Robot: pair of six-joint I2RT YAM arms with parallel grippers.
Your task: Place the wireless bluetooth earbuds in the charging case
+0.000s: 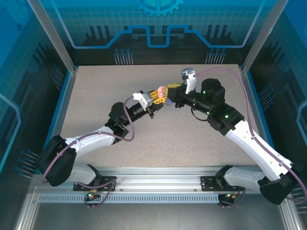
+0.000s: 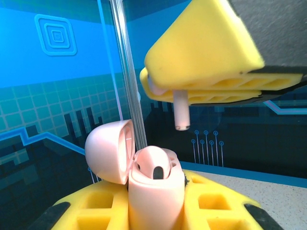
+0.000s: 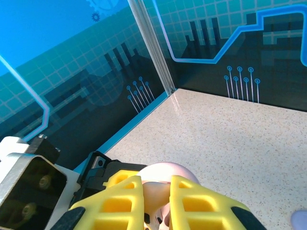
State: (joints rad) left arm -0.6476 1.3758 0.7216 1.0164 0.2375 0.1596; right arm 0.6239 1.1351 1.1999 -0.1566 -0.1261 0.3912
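Earbud, left wrist view: the pale earbud (image 2: 181,111) is hanging in the upper centre of the frame. Its stem is pointing down, just above the open case and not touching it.
Right gripper, left wrist view: the right gripper (image 2: 160,85) is reaching in from the upper right, its yellow fingers nearly closed and pinching the earbud's head.
Case, left wrist view: the pink case (image 2: 154,189) is sitting at lower centre with its lid tipping open to the left.
Left gripper, left wrist view: the left gripper (image 2: 156,208) is clamping the case between its yellow fingers along the bottom edge.
Earbud, right wrist view: the earbud (image 3: 156,194) is sitting between the two yellow fingers at bottom centre.
Case, right wrist view: the case (image 3: 168,168) is showing as a pinkish dome just beyond the fingertips, above the speckled table (image 3: 230,139).
Grippers, top view: both grippers are meeting at mid-frame, the left one from the lower left and the right one from the right.
Case, top view: the case (image 1: 160,91) is sitting between them.
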